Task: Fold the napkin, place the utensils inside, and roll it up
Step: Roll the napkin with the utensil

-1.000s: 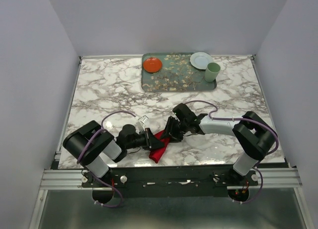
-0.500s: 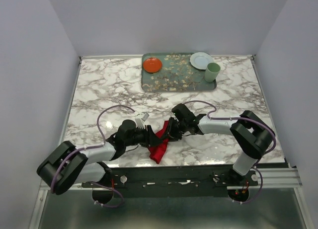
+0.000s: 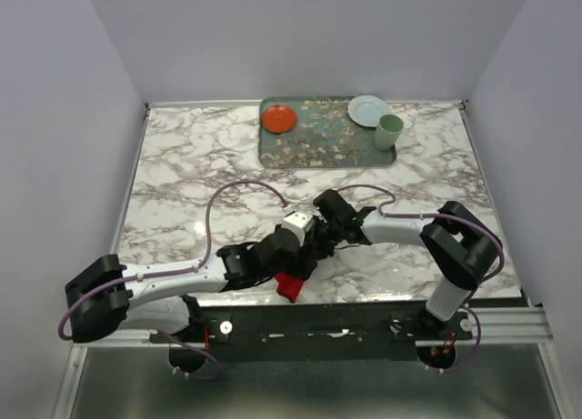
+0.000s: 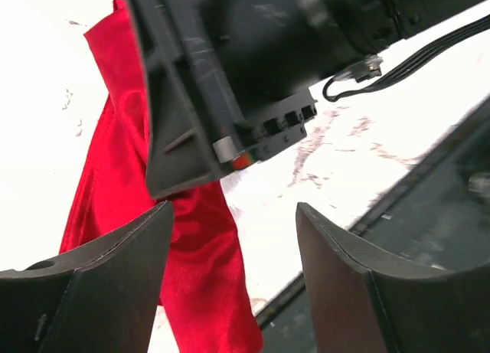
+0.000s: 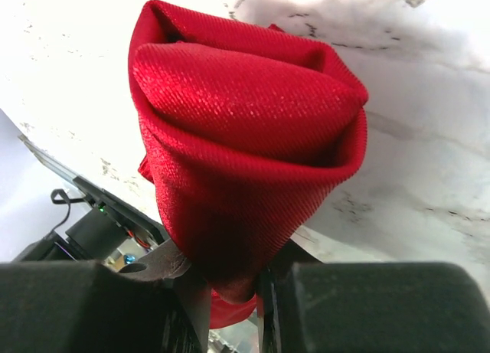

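Down by the near edge of the marble table, just in front of the two arm bases, we find the napkin – a bunched, loosely rolled red bundle with soft folds curling over one another. The right gripper has its fingers pressed together on the bundle's lower end, pinching the cloth between them. The left gripper stands spread wide with nothing clamped. From its wrist camera the red cloth runs as a long band past one finger, and the black body of the right gripper sits just beyond the fingertips. From above, both grippers meet over the napkin, so only its near end shows.

Far back on the table lies the flowered green tray. It holds a small orange plate at its left end – and a pale green cup at its right edge. A white plate sits on the far right corner, overlapping the rim.
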Tool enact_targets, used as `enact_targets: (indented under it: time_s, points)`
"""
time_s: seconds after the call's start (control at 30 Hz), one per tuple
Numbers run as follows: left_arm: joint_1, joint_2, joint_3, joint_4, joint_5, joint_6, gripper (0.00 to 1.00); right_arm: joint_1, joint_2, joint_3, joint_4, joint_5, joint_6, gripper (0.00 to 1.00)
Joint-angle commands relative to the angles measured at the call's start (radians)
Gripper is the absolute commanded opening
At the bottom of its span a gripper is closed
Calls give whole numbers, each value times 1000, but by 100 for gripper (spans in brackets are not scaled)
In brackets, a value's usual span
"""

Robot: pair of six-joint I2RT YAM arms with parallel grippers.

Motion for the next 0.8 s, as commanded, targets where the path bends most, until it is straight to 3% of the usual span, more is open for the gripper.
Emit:
enact_targets:
  time_s: [0.0,0.27,0.67,0.77]
  points:
    - [-136,168,118,-211,-340,9,71,-2,34,15,-53,-19,48,29]
    - [-305,403,288,-377,-617,-54,69,-11,42,-5,-51,-44,94,29]
    - [-365,571,346,-501,-733,-136,65,-19,56,-11,-37,-75,114,29]
    - [-365,591,337,-501,-722,-147,60,-23,54,-17,-33,-81,117,29]
